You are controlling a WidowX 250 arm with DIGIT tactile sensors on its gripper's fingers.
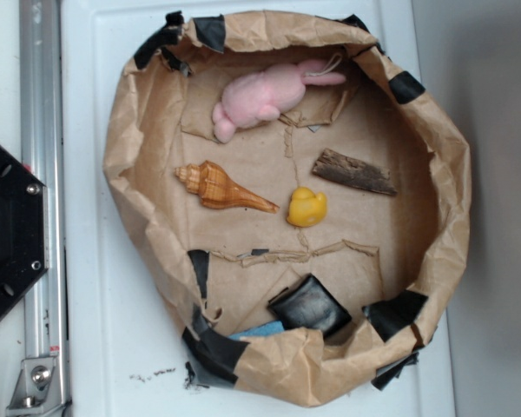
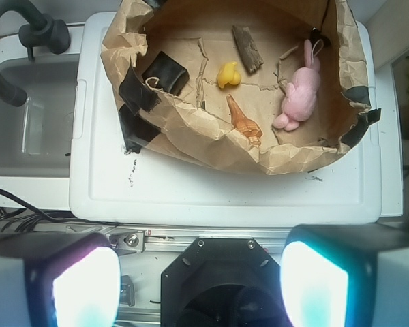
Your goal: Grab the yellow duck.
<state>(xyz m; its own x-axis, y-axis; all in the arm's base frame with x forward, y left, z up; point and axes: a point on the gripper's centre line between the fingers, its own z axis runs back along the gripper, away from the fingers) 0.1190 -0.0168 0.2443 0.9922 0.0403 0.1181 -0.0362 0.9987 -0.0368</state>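
- The yellow duck point(image 1: 306, 208) point(image 2: 228, 75) lies on the brown-paper floor near the middle of a crumpled paper basket point(image 1: 135, 165) point(image 2: 191, 133), touched by nothing.
- Just beside it, in the exterior view to its left, lies an orange-brown spiral seashell point(image 1: 224, 188) point(image 2: 245, 123), its pointed end aimed at the duck but not touching it.
- A dark piece of bark point(image 1: 353, 172) point(image 2: 247, 48) lies near the duck on the other side, up and to the right in the exterior view, apart from it.
- A pink plush bunny point(image 1: 265, 97) point(image 2: 298, 95) lies on its side close to the basket's wall, well apart from the duck.
- A black curled object point(image 1: 310, 306) point(image 2: 165, 72) sits by the opposite wall, with something blue point(image 1: 259, 331) just beside it at the rim.
- Black tape patches point(image 1: 213, 352) mark the basket's rim in several places.
- The basket stands on a white counter point(image 1: 113, 347) point(image 2: 225, 197).
- The claw point(image 2: 201, 286) shows only in the wrist view, its two fingers point(image 2: 313, 286) blurred at the bottom corners, set wide apart, holding nothing, well back from the basket and the duck.
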